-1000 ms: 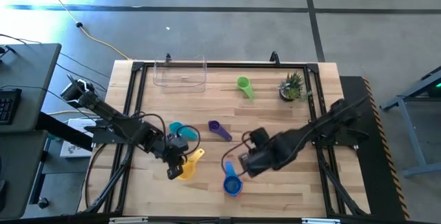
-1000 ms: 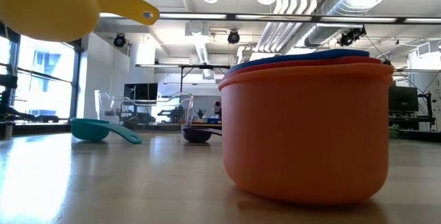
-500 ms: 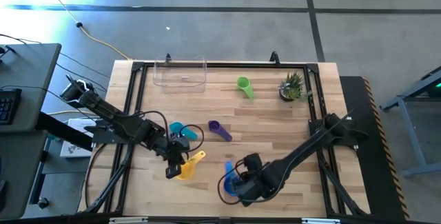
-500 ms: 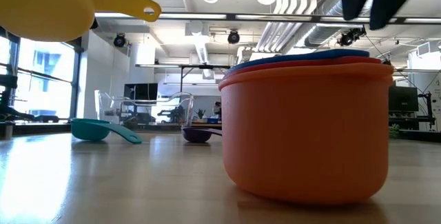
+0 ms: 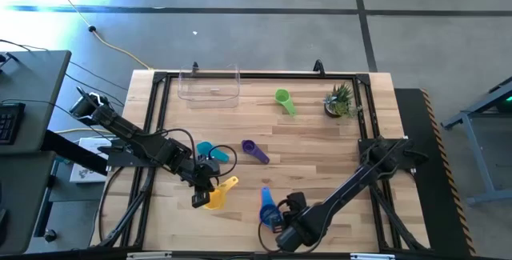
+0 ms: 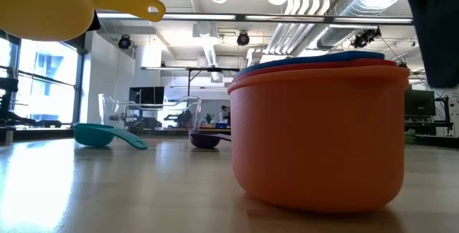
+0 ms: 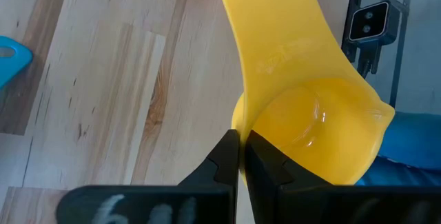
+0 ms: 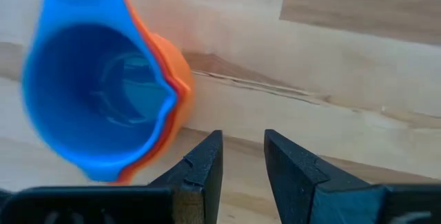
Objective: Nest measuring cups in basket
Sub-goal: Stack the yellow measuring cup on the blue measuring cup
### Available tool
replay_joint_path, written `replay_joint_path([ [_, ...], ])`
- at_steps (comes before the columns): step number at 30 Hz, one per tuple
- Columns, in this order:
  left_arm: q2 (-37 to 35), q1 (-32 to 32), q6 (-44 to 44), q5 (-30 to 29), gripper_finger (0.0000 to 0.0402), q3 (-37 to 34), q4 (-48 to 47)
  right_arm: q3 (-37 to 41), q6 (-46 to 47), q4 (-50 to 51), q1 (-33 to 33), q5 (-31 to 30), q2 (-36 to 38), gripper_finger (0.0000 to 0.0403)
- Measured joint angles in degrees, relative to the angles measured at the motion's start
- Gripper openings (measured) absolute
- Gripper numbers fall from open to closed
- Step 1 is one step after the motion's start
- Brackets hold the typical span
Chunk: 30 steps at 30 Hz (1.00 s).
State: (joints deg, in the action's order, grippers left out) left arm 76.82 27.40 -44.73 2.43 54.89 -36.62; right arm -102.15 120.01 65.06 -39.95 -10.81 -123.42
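my left claw (image 7: 239,156) clenched on the yellow cup (image 7: 303,107), lifted off the surface (image 5: 320,156), my right claw (image 8: 241,156) released, just beside the blue cup (image 8: 96,93) stack

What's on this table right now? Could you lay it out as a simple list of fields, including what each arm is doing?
left gripper: shut on the rim of the yellow cup, lifted off the table
right gripper: open, empty, beside the nested stack
nested stack: blue cup inside red, inside orange, near the front edge
loose cups: teal cup, purple cup, green cup
basket: no cups in it, at the far edge
plant: far right corner
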Motion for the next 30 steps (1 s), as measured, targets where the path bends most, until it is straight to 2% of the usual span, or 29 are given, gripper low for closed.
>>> replay_joint_path([
  [9, 0.00, 0.00, -0.13, 0.01, 0.0005, 0.00, 0.00, 0.00, 0.62, -4.68, 0.02, 0.60, -3.57, 0.0099],
  [19, 0.00, 0.02, -0.12, 0.01, 0.0005, 0.00, 0.00, 0.00, 0.48, -7.99, 1.32, -0.35, -3.80, 0.0099],
  [30, 0.00, 0.02, -0.07, 0.01, 0.0005, 0.00, -0.04, 0.00, -8.48, -15.29, 6.74, -2.36, -3.82, 0.0099],
])
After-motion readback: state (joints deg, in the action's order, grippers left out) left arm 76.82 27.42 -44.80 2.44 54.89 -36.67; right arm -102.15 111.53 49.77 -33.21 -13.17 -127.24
